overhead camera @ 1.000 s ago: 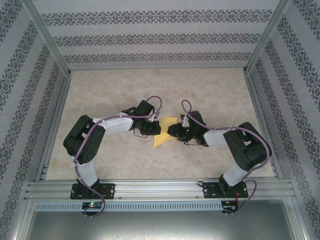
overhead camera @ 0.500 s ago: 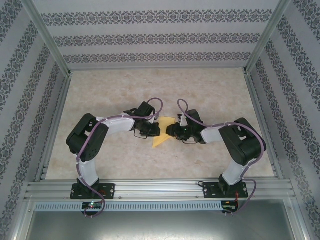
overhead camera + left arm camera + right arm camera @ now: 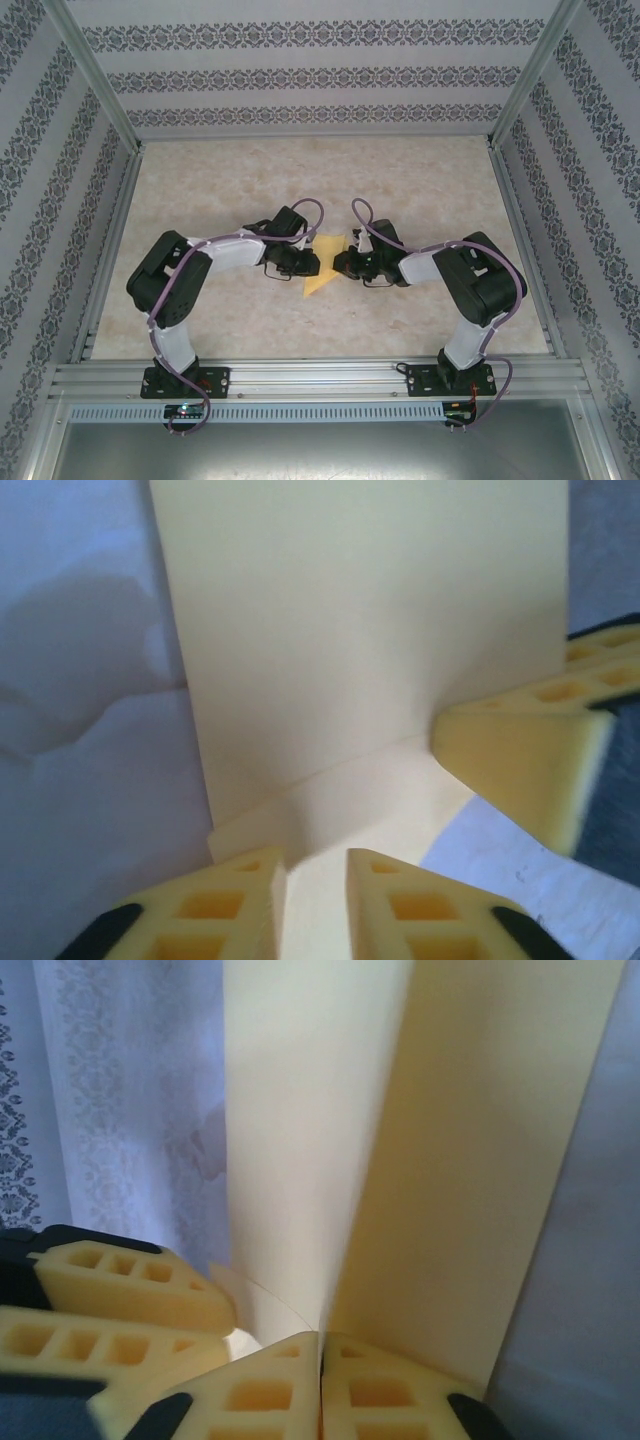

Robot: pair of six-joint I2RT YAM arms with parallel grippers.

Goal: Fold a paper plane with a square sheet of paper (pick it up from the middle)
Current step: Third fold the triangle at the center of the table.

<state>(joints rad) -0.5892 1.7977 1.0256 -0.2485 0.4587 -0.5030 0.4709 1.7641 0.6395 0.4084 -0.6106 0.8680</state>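
At the middle of the top view the two arms bend in toward each other, and the left gripper [image 3: 308, 263] and the right gripper [image 3: 338, 265] meet nose to nose over the paper [image 3: 318, 283]. The paper lies on the beige marbled table [image 3: 430, 190], slightly below the centre of the frame. The black gripper heads cover only the side edges of the sheet there, leaving a yellow point toward the lower left and a patch above between them. In the left wrist view, the paper rises as a broad pale yellow panel across the upper middle, with a folded flap at its foot. The left gripper's two yellow fingers [image 3: 230, 905] stand at the bottom edge with a narrow gap between them. The paper's lower edge runs down into that gap, and they do not press on it. A finger of the right gripper juts in from the right of that frame and hides the sheet's lower right corner. In the right wrist view, the right gripper's fingers [image 3: 390, 1390] are pressed flat together at the bottom centre. The paper's crease is pinched in the seam between them, and two panels stand up from it. The left gripper's fingers crowd the lower left of that view. Patterned walls [image 3: 320, 75] enclose the table, an aluminium rail [image 3: 320, 378] crosses the lower part, and purple cables [image 3: 318, 207] loop over both wrists.
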